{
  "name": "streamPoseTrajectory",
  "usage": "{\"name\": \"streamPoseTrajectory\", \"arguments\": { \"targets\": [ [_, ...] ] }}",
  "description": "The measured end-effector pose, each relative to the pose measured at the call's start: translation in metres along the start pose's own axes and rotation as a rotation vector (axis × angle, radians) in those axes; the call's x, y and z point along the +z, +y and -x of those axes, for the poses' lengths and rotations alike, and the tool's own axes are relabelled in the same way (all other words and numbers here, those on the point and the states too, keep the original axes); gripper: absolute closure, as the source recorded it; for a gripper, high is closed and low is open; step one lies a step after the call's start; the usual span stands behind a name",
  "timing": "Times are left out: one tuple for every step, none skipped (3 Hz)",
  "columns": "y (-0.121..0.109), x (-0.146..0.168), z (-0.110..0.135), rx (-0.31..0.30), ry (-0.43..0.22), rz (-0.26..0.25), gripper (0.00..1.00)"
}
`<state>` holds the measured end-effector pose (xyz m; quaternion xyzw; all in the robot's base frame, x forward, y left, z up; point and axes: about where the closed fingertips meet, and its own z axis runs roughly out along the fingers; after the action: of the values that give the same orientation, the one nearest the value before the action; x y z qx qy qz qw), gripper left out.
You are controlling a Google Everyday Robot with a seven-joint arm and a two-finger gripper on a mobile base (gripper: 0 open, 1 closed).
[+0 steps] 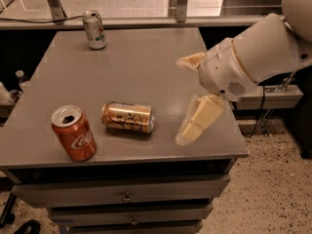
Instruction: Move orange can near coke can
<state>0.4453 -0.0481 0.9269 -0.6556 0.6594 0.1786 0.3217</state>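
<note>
Single camera view. I had it looking from high at the front side of the grey table (146, 67), tilted down and facing across the top toward the far rail (136, 22). It sat close, so the table top filled most of the frame, with the drawer fronts (161, 191) along the bottom and speckled floor (273, 179) at lower right. The arm (263, 48) came in from the right edge, nearest the lens. The gripper (181, 101) hung over the table's right front part, fingers spread.

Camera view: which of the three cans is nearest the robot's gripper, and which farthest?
1. Orange can, lying just left of the gripper over the right of the table.
2. Coke can, front left.
3. White-green can, back left.
</note>
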Motion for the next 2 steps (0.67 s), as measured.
{"name": "streamPoseTrajectory", "arguments": {
  "targets": [
    [-0.021,-0.064,-0.002,-0.06,-0.014,-0.093,0.0],
    [-0.04,-0.133,-0.015,-0.099,-0.049,-0.203,0.0]
  ]
}}
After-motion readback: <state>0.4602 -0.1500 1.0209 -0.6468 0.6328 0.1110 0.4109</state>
